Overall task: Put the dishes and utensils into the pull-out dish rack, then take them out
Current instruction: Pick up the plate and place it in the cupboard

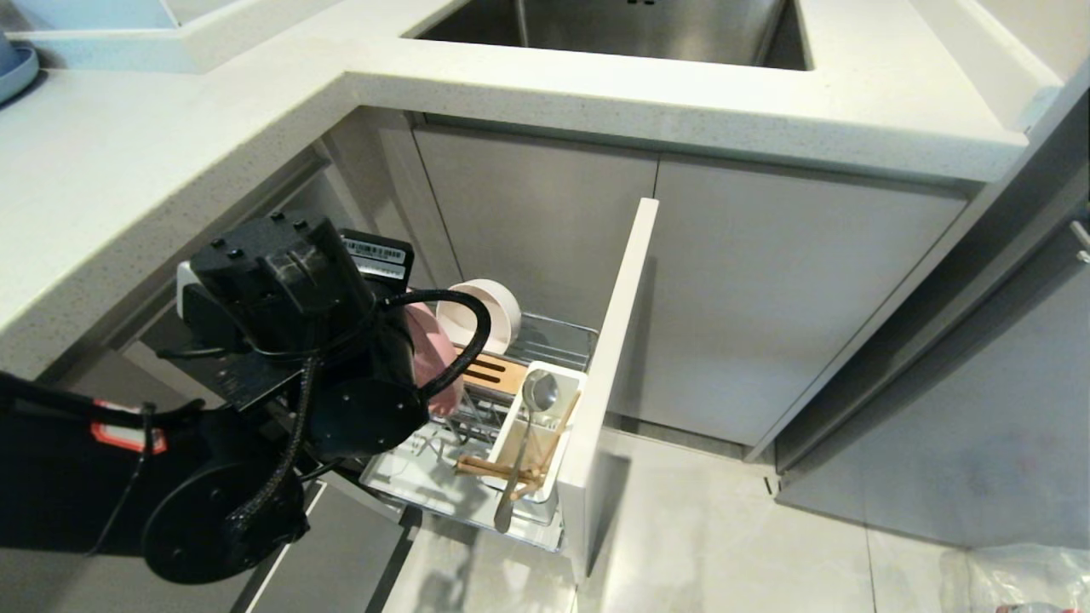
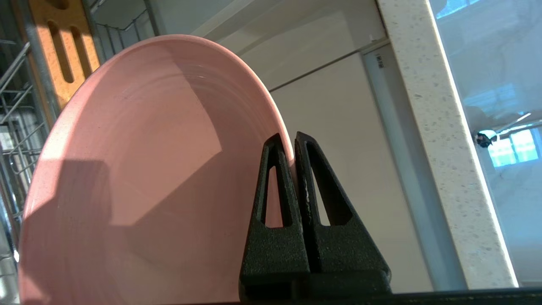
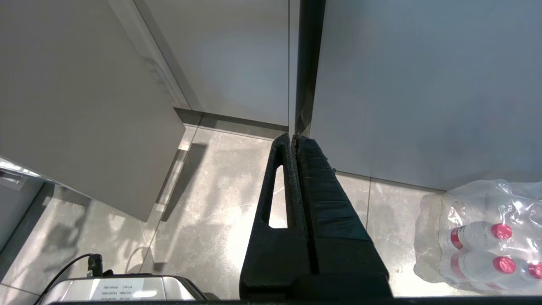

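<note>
My left gripper (image 2: 290,137) is shut on the rim of a pink bowl (image 2: 139,169), one finger inside it and one outside. The head view shows that bowl (image 1: 428,340) on edge over the pull-out dish rack (image 1: 558,336), mostly hidden behind my left arm (image 1: 289,340). The cream-white bowl (image 1: 487,308) stands on its side at the rack's back, by the orange-wood strip (image 1: 494,372). The metal spoon (image 1: 535,400) and wooden chopsticks (image 1: 494,468) lie slanted across the white utensil cup (image 1: 553,477). My right gripper (image 3: 293,137) hangs shut and empty over the floor.
The rack's pale cabinet front (image 1: 617,358) stands pulled out beside the cup. Above are the white countertop (image 1: 128,170) and the steel sink (image 1: 630,25); a blue plate (image 1: 15,68) lies far left. A pack of water bottles (image 3: 487,237) sits on the floor.
</note>
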Motion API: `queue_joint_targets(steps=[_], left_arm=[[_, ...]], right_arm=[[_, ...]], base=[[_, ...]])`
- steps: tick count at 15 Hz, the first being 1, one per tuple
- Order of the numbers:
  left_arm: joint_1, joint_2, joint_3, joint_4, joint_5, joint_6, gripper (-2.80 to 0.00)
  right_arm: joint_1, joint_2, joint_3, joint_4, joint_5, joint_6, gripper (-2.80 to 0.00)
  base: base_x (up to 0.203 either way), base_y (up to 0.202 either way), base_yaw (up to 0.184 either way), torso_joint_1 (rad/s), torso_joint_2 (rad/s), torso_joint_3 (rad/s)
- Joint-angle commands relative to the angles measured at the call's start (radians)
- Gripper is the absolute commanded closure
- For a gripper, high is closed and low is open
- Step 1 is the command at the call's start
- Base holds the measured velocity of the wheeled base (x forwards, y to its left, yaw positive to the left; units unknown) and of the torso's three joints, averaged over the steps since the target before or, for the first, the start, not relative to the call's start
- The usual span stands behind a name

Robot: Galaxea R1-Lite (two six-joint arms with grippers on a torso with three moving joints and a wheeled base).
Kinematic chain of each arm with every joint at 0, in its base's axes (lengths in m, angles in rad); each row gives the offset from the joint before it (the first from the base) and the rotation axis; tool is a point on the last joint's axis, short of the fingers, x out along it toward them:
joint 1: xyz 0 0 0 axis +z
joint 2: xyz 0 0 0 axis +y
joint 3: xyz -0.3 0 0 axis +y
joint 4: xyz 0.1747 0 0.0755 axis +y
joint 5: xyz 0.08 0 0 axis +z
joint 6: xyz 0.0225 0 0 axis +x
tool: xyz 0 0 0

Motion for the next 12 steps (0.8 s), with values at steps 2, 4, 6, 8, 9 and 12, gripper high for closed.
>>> queue_joint_targets(steps=[2,4,6,8,9,12], left_arm=[[0.006,0.014,0.013,-0.022,0.009,-0.021,0.00],[0.008,0.024,0.014,-0.026,0.014,-0.027,0.00],[0.011,0.033,0.014,-0.019,0.032,-0.025,0.00],[0.024,0.048,0.014,0.009,0.044,-0.021,0.00],[0.026,0.055,0.013,0.021,0.047,-0.022,0.00],[0.028,0.074,0.004,0.042,0.053,-0.016,0.00]], right_arm=[[0.000,0.000,0.002,0.000,0.000,0.000,0.00],[0.000,0.000,0.002,0.000,0.000,0.000,0.00],[0.000,0.000,0.002,0.000,0.000,0.000,0.00],[0.000,0.000,0.002,0.000,0.000,0.000,0.00],[0.000,0.000,0.002,0.000,0.000,0.000,0.00],[0.000,0.000,0.002,0.000,0.000,0.000,0.00]], base=[[0.000,0.000,0.000,0.000,0.00,0.000],[0.000,0.000,0.000,0.000,0.00,0.000],[0.000,0.000,0.000,0.000,0.00,0.000],[0.000,0.000,0.000,0.000,0.00,0.000],[0.000,0.000,0.000,0.000,0.00,0.000],[0.000,0.000,0.000,0.000,0.00,0.000]])
